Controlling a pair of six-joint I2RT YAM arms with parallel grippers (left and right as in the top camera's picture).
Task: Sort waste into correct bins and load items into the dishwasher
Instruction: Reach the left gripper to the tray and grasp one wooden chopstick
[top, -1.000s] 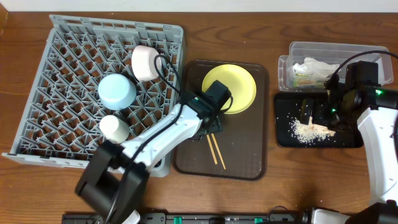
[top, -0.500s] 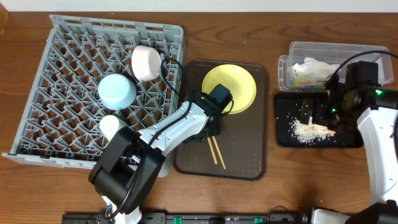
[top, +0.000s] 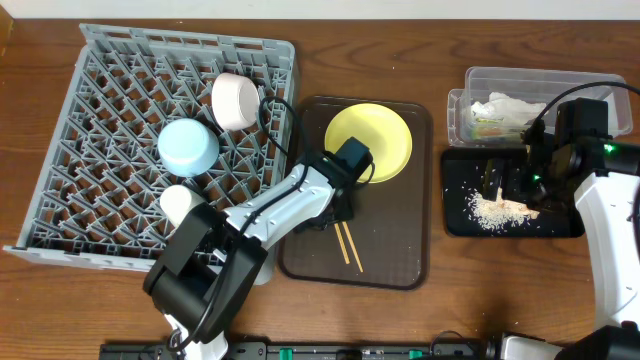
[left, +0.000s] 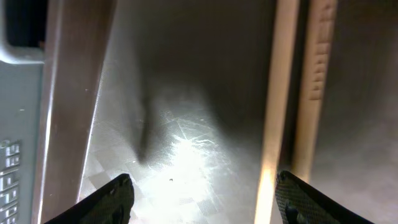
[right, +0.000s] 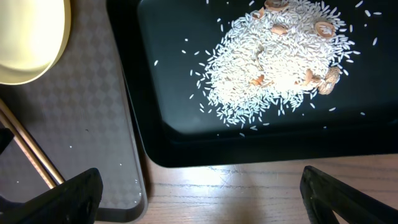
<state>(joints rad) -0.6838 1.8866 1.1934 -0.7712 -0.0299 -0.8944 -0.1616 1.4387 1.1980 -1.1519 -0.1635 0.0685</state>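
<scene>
White-shelled arms with black joints and cables.

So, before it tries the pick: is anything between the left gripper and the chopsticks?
Nothing visible. The left gripper hangs open over the brown tray, and the chopsticks lie bare on it beside one fingertip.

One rack is sitting in view. Two bowls are resting there, one blue bowl and one cream bowl, and one cup is standing with them. One plate is lying flat, and two chopsticks are lying side by side. Two trays are showing: one brown tray and one black tray. One tub is standing by, one napkin is lying inside it, and one heap of rice is lying loose. Two arms are reaching in: one left arm, one right arm.
</scene>
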